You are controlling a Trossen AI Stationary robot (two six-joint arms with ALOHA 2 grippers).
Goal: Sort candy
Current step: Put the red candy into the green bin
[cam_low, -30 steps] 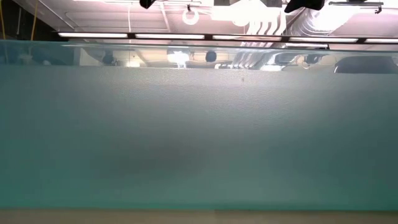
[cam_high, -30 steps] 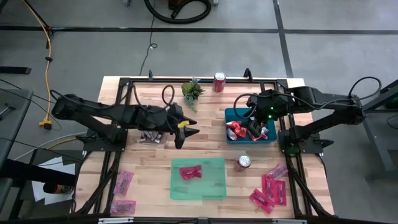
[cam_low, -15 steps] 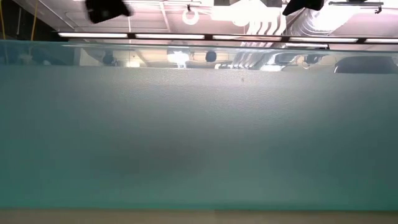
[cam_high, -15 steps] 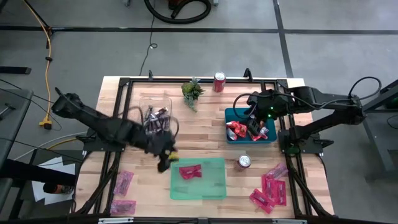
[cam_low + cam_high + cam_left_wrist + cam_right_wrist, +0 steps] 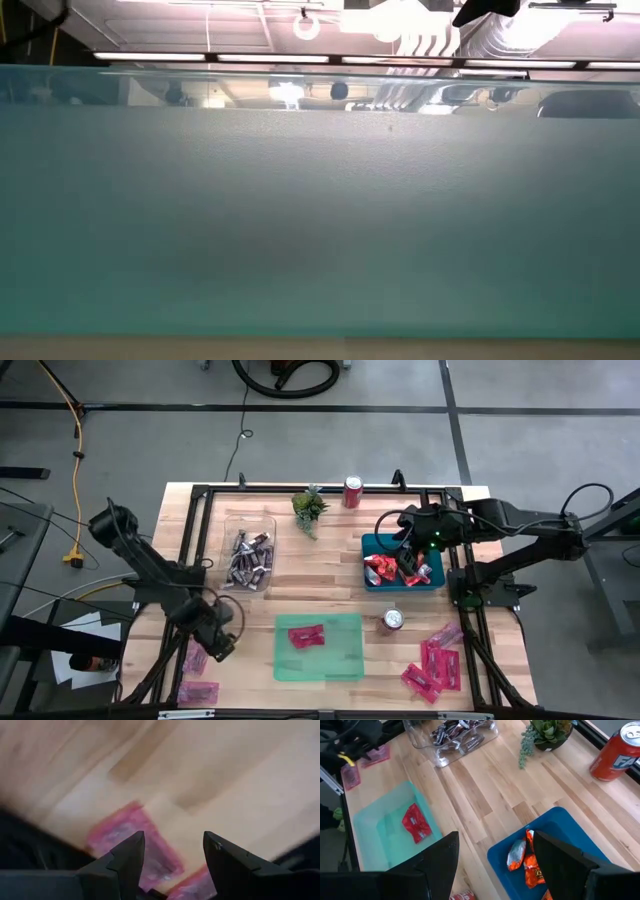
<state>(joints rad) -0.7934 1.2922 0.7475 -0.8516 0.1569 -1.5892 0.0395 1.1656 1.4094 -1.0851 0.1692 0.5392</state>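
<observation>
My left gripper (image 5: 218, 644) (image 5: 174, 838) points down, open, just above a flat pink packet (image 5: 131, 836) (image 5: 197, 653) that lies flat on the wood at the near left; its fingers touch nothing. A second pink packet (image 5: 198, 692) lies nearer the front edge. My right gripper (image 5: 410, 566) (image 5: 495, 842) hangs open over the blue tray (image 5: 432, 582), which holds red-orange packets (image 5: 530, 865). Dark bars (image 5: 248, 558) fill a clear tray (image 5: 232, 525). One red packet (image 5: 306, 636) lies in the green tray (image 5: 340, 660).
More pink packets (image 5: 438, 663) lie at the near right. One soda can (image 5: 392, 621) stands beside the green tray, another (image 5: 352, 491) at the far edge next to a small plant (image 5: 309, 508). A teal wall (image 5: 320, 210) blocks the low view.
My left gripper has swung from beside the clear tray toward the table's near left corner, sinking and tipping from nearly level to pointing down over the pink packet. Its fingers have stayed open.
</observation>
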